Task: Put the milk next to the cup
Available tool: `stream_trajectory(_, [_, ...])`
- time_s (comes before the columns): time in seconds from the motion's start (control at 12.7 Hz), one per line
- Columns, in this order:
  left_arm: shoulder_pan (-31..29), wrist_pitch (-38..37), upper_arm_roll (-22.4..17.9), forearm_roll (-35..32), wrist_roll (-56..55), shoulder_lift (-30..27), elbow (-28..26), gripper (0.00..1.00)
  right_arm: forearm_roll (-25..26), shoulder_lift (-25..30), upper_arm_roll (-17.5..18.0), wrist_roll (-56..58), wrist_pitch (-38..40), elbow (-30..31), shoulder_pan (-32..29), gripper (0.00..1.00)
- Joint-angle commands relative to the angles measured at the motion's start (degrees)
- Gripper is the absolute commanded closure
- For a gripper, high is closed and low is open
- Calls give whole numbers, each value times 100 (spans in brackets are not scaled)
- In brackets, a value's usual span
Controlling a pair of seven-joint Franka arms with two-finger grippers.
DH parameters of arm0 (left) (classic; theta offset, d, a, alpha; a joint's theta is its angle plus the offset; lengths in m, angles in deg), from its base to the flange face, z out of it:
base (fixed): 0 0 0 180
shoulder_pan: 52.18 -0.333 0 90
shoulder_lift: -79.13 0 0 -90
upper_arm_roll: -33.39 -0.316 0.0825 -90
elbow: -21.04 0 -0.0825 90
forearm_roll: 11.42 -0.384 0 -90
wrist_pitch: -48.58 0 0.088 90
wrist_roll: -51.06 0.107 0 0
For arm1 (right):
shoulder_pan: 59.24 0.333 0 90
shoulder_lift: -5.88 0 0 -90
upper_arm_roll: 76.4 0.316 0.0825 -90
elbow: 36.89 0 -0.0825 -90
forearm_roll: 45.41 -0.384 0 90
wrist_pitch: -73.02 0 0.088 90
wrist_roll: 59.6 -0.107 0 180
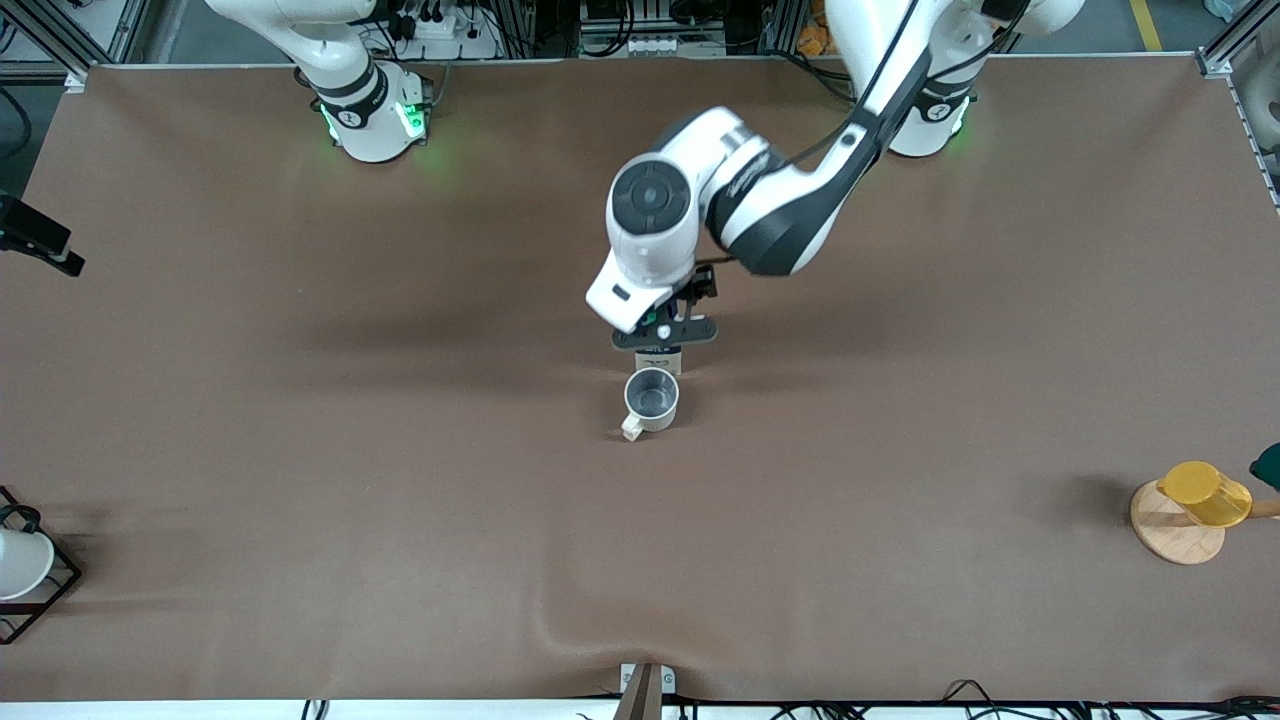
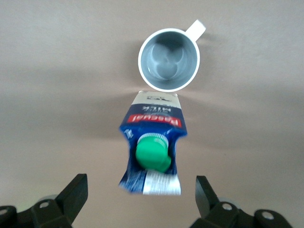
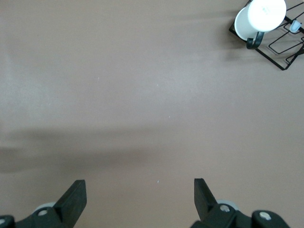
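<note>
The milk (image 2: 154, 142), a dark blue carton with a green cap and red label, stands upright on the table. It is close beside the off-white cup (image 2: 168, 59), on the side farther from the front camera. My left gripper (image 2: 141, 192) is open and empty above the carton, with one finger on each side and clear of it. In the front view the left gripper (image 1: 665, 335) hides most of the milk (image 1: 662, 362), and the cup (image 1: 652, 398) sits just below it. My right gripper (image 3: 140, 194) is open and empty over bare table.
A yellow cup (image 1: 1203, 492) hangs on a wooden mug stand at the left arm's end of the table. A white cup (image 1: 18, 562) sits in a black wire rack (image 1: 55, 590) at the right arm's end, and it also shows in the right wrist view (image 3: 259, 16).
</note>
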Motion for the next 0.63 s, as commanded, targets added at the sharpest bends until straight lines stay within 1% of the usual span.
stream_trajectory(0.0, [-366,-228,-38,-40,34,-652,-105,0,116,-294,21,16,268,-407,28,0])
stream_trajectory(0.16, [-884,-254,-55,-92,77,-995,-114,0,125,-294,21,25,268,-424,37,0])
stream_trajectory(0.31, [-1342,-263,-55,-136,200,-1189,-149,0,116,-294,21,33,268,-415,20,0])
stream_trajectory(0.39, [-1544,-324,-64,-137,444,-1277,-262,0,116,-294,21,25,268,-389,28,0])
stream_trajectory(0.47, [-1781,-594,-55,-137,838,-1356,-281,0,116,-294,21,25,268,-389,20,0])
stream_trajectory(0.55, [-2114,-754,-12,-145,1260,-1636,-498,0,116,-294,21,33,268,-398,11,0])
